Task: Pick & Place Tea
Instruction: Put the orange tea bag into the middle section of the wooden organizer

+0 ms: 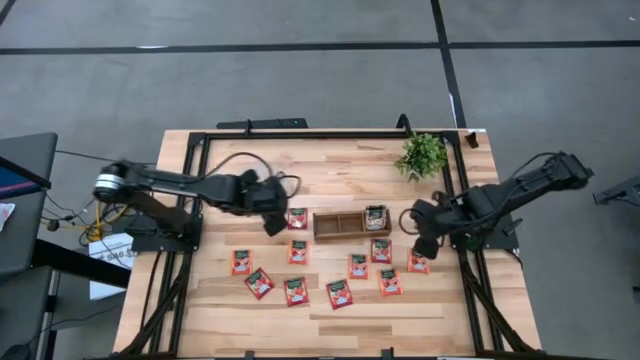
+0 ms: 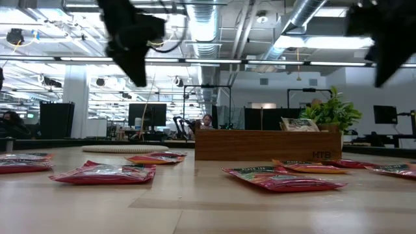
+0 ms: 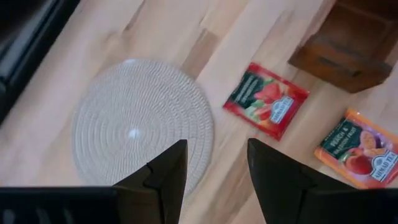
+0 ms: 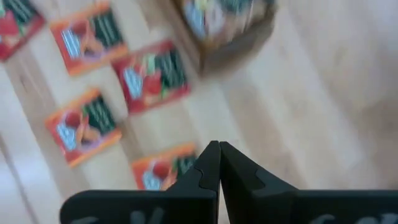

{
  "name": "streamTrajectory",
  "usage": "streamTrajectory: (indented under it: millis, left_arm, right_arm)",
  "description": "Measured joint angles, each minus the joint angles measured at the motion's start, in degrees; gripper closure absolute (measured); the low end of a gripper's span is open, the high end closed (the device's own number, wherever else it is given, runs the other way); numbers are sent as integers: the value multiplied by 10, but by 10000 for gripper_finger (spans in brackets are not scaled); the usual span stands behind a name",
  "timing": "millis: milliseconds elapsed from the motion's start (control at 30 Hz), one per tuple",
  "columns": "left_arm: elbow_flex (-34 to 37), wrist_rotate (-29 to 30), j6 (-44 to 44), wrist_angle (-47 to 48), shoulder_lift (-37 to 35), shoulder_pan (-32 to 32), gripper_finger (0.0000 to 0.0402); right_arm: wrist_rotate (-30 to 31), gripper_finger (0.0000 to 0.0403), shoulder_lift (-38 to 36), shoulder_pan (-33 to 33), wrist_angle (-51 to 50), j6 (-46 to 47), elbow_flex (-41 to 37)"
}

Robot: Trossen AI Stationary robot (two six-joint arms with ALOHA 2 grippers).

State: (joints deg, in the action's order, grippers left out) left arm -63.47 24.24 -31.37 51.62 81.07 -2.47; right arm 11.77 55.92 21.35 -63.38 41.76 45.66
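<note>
Your wooden table carries a three-compartment wooden tray at its middle, tea sachets scattered toward the near edge. Left gripper hangs parted and empty above a woven disc; right gripper hovers pinched closed, empty, beside the tray.

Your left gripper hangs above the table, fingers apart, empty. Your right gripper hovers, fingers pressed together.
</note>
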Motion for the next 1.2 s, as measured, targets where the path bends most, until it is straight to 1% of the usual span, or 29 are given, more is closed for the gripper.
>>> streamTrajectory:
  millis: [133, 233, 333, 400, 533, 667, 767, 933, 1100, 1200]
  left_arm:
    - [55, -5, -27, -35, -65, -6, 241]
    - [88, -14, -27, -67, -92, -7, 241]
    - [113, -17, -27, -94, -97, -6, 241]
    - [132, -30, -27, -114, -97, -7, 241]
    - [170, -70, -27, -166, -94, -7, 241]
    - [176, -80, -27, -174, -94, -7, 241]
    - [176, -80, -27, -180, -94, -7, 241]
    - [176, -80, -25, -180, -94, -7, 241]
    - [176, -80, -14, -179, -94, -7, 241]
    - [176, -80, -12, -178, -94, -7, 241]
  right_arm:
    - [-41, 402, -1, 28, -4, 53, -27]
    - [-53, 391, 9, 48, 12, 67, -41]
    - [-60, 363, 24, 65, 50, 69, -58]
    - [-60, 339, 39, 73, 71, 69, -66]
    - [-60, 296, 83, 79, 65, 69, -66]
    - [-61, 272, 130, 78, 58, 69, -66]
    - [-71, 267, 160, 78, 58, 69, -66]
    - [-79, 272, 193, 78, 60, 76, -66]
    - [-79, 278, 194, 78, 65, 82, -66]
    - [-89, 280, 179, 78, 68, 103, -76]
